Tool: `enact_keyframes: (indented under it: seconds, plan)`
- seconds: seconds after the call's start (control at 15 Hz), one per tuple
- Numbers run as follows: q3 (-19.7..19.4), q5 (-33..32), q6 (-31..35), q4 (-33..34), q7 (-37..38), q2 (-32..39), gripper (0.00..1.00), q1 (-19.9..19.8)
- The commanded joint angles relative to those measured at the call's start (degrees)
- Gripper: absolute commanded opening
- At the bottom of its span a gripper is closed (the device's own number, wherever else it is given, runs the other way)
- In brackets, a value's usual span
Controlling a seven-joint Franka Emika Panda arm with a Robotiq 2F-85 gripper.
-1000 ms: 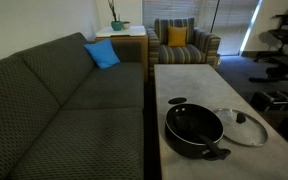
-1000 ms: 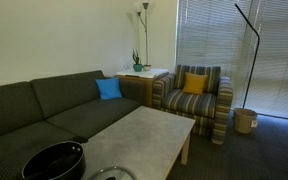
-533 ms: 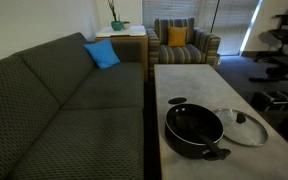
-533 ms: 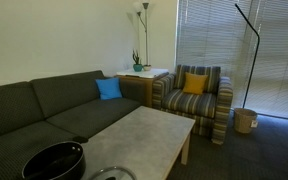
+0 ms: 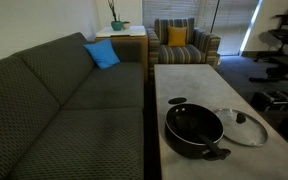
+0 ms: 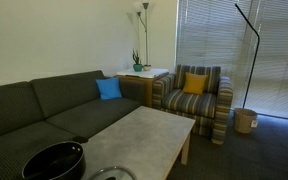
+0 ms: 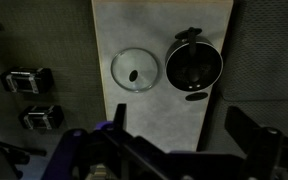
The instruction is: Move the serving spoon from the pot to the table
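Table (image 5: 184, 85) of grey stone look beside dark sofa (image 5: 64, 110), carrying pot (image 5: 188, 148)

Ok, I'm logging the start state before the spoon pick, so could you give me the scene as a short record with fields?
pot: uncovered, standing near one end of the table
glass lid: lying flat on the table beside the pot
serving spoon: dark, in the pot, its handle leaning over the rim
gripper: high above the table, fingers open, nothing held
sofa: runs along one long side of the table
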Motion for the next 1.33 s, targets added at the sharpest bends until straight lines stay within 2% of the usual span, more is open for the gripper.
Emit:
enact_keyframes:
  seconds: [0.0, 0.47, 0.87, 1.27]
  plan:
    - [-0.48, -0.42, -0.15, 0.12, 0.30, 0.12, 1.00, 0.51]
    - [-0.70, -0.73, -0.53, 0.53, -0.65, 0.54, 1.00, 0.74]
    - [-2.08, -0.86, -0.72, 0.75, -5.19, 1.35, 1.00, 1.91]
    - [-4.29, 0.49, -5.00, 1.27, -9.18, 2.69, 1.00, 3.23]
